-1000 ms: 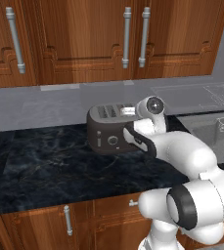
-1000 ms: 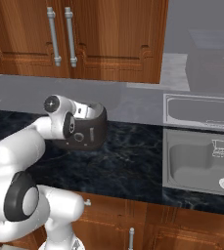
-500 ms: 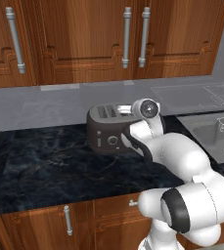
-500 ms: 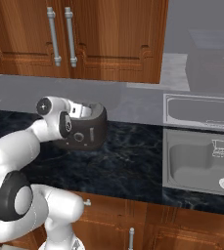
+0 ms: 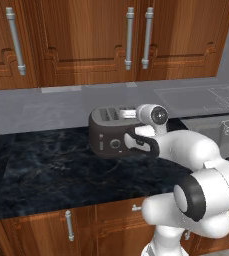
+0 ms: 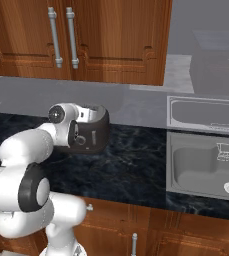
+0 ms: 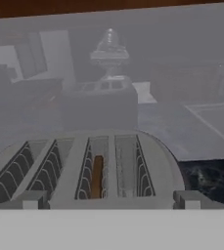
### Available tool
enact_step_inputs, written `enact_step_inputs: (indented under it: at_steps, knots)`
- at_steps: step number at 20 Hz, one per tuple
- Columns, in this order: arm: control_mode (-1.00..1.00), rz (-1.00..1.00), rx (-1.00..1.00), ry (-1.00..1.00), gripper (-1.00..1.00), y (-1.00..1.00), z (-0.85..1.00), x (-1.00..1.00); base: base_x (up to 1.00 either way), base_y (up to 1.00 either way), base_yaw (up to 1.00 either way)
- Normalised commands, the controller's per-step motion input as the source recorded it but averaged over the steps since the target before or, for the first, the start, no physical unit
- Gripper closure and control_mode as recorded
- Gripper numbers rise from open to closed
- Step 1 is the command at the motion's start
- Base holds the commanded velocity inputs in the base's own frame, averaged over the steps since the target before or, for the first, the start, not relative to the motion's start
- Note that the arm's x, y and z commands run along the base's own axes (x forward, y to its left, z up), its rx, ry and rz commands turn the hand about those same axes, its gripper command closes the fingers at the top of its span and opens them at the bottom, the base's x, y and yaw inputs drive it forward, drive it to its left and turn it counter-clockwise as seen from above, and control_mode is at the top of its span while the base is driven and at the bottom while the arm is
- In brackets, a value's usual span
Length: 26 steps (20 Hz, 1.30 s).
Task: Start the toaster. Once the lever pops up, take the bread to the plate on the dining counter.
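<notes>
Since the earlier pictures the hand has been swinging round and in toward the toaster's [image 5: 111, 132] front, the wrist now sitting closer over its top edge, while the toaster itself is staying put. It is sitting on the black counter [image 5: 51, 170], toward the far side near the grey backsplash, left of the sink [image 6: 206, 170]. The bread [image 7: 97, 177] is standing in the third slot from the left as the hand camera sees it, sunk low with only its brown edge showing. The gripper [image 7: 108, 200] is hovering just at the near rim of the toaster, its two tips standing wide apart with nothing between them. Judging from this, the first step is under way: the arm is lining up to start the toaster, and the lever is not yet being pressed. The next move is probably calling for bringing one tip down onto the slim pale slider [image 5: 102, 145] on the front and pushing it straight down. From the base views the hand is hiding much of the front, so contact cannot be told.
</notes>
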Motion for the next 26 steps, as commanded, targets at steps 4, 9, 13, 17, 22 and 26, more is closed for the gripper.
enact_step_inputs:
  at_steps: [4, 9, 13, 17, 22, 26]
  knots:
    - [-1.00, 0.11, 0.00, 0.00, -1.00, 0.00, 0.00, 0.20, 0.00, 0.00, 0.00]
    - [-1.00, 0.03, 0.00, 0.00, -1.00, 0.00, 0.00, 0.15, 0.00, 0.00, 0.00]
    - [-1.00, 0.00, 0.00, 0.00, -1.00, 0.00, 0.00, 0.08, 0.00, 0.00, 0.00]
    - [-1.00, 0.00, 0.00, 0.00, -1.00, 0.12, 0.00, 0.12, 0.00, 0.00, 0.00]
    - [-1.00, 0.00, 0.00, 0.01, -1.00, 0.07, 0.00, 0.01, 0.00, 0.00, 0.00]
    - [-1.00, 0.00, 0.00, 0.03, -1.00, 0.07, 0.00, 0.00, 0.00, 0.00, 0.00]
